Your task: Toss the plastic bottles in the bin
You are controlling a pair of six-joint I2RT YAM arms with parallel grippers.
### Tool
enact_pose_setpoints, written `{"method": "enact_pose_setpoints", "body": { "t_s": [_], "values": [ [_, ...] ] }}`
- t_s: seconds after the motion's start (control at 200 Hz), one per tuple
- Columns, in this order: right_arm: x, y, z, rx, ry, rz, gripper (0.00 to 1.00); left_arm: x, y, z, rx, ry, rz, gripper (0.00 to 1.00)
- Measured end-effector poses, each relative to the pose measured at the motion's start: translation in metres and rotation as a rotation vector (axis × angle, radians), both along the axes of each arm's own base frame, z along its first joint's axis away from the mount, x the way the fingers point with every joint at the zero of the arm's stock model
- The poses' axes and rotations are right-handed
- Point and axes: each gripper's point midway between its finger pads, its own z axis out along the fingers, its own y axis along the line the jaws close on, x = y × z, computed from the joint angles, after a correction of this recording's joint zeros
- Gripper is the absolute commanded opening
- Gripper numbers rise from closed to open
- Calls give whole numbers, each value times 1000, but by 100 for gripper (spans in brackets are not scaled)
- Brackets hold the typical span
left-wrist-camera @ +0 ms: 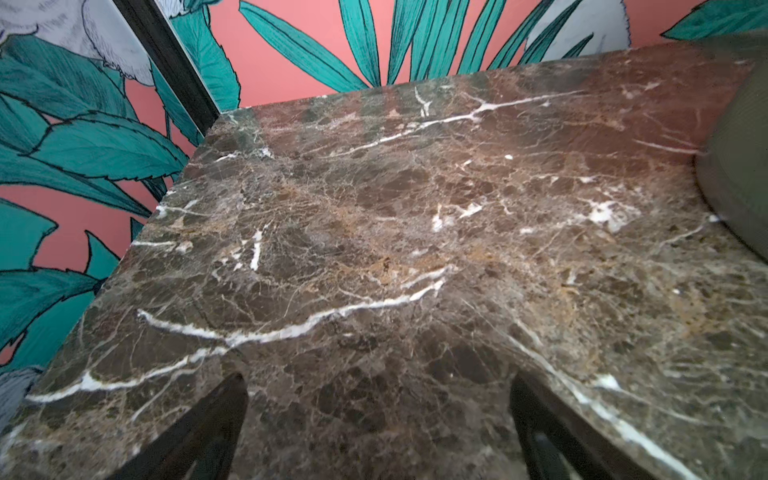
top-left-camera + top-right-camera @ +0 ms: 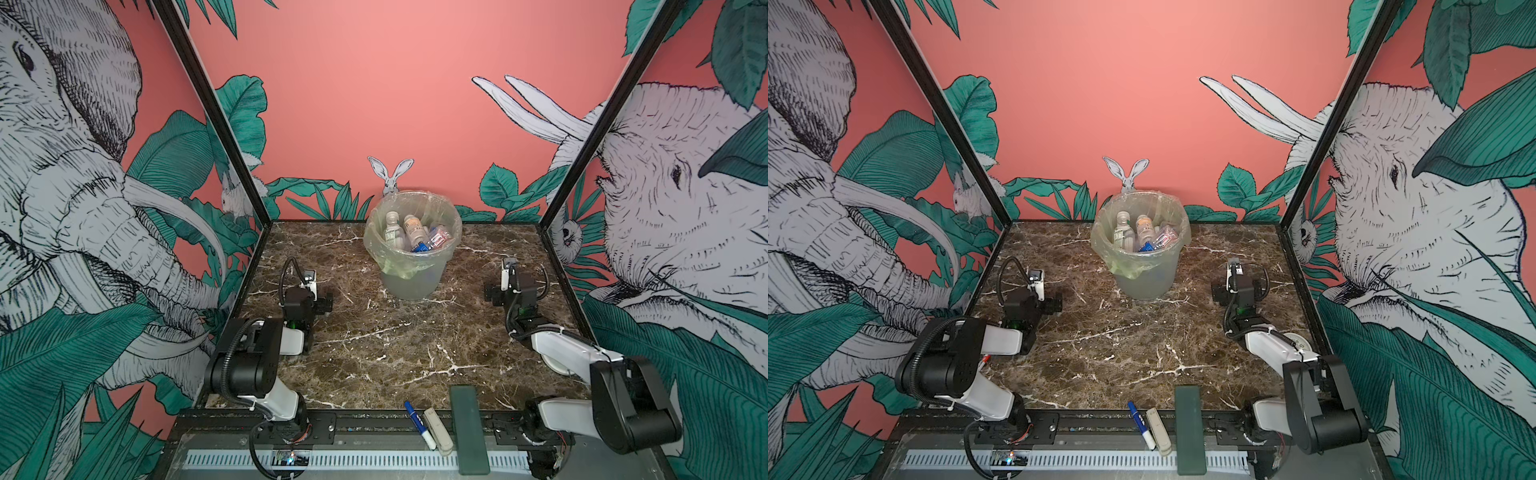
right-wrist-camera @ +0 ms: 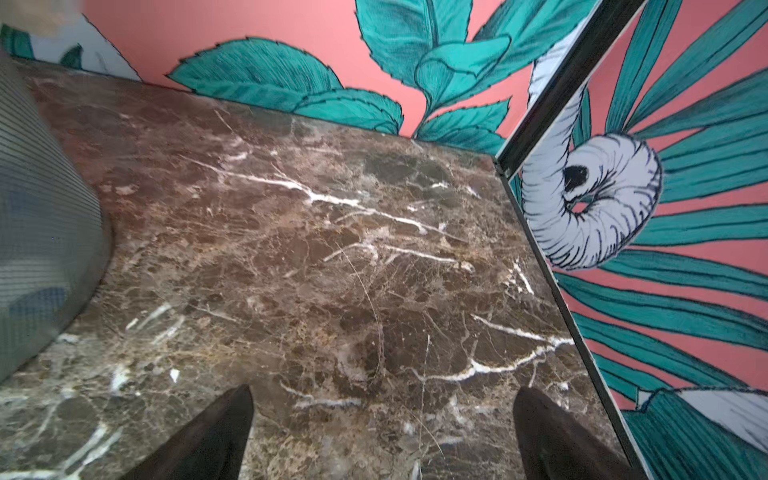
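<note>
Inside the bin [image 2: 409, 280], half-hidden bottles [image 2: 413, 232]

Table [image 2: 395, 345]: square top with a dark brown marble pattern and white veins, visible in both top views. The bin [image 2: 409, 282] stands upright on it at the far centre, near the back wall. At the near edge, a dark green bar [image 2: 471, 428] lies with its far end on the marble and its near end over the black front rail [image 2: 361, 422]. Just left of the bar, a blue-and-white marker pen [image 2: 419, 424] and a whitish oblong piece [image 2: 438, 432] lie side by side across the rail.
</note>
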Motion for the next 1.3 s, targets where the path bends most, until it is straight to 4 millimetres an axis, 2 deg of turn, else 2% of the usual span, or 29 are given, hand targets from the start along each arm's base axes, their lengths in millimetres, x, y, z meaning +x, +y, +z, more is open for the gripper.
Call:
{"method": "enact_pose_setpoints", "body": {
  "t_s": [0.135,0.33,0.435,0.575,0.665,0.8,0.9,1.11,1.295],
  "values": [
    [3,-7,0,4,-13,-8,100,9,-2,9,-5,-14,-11,100],
    [1,-10,2,2,-27,-11,100,7,-3,4,-5,8,-13,100],
    [-6,-11,-10,2,-28,-11,100,7,-3,4,-5,9,-13,100],
    [-12,-8,-35,-4,-1,17,100,7,-3,4,-5,9,-13,100],
    [-12,-5,-42,0,-3,45,100,7,-3,4,-5,9,-13,100],
    [-5,-16,-37,45,-45,47,100,7,-3,4,-5,9,-13,100],
    [1,-23,-41,76,-66,42,100,7,-3,4,-5,9,-13,100],
    [1,-13,-56,119,-38,106,100,7,-3,4,-5,9,-14,100],
    [8,-17,-49,161,-56,118,99,7,-3,3,-5,10,-14,100]
  ]
}}
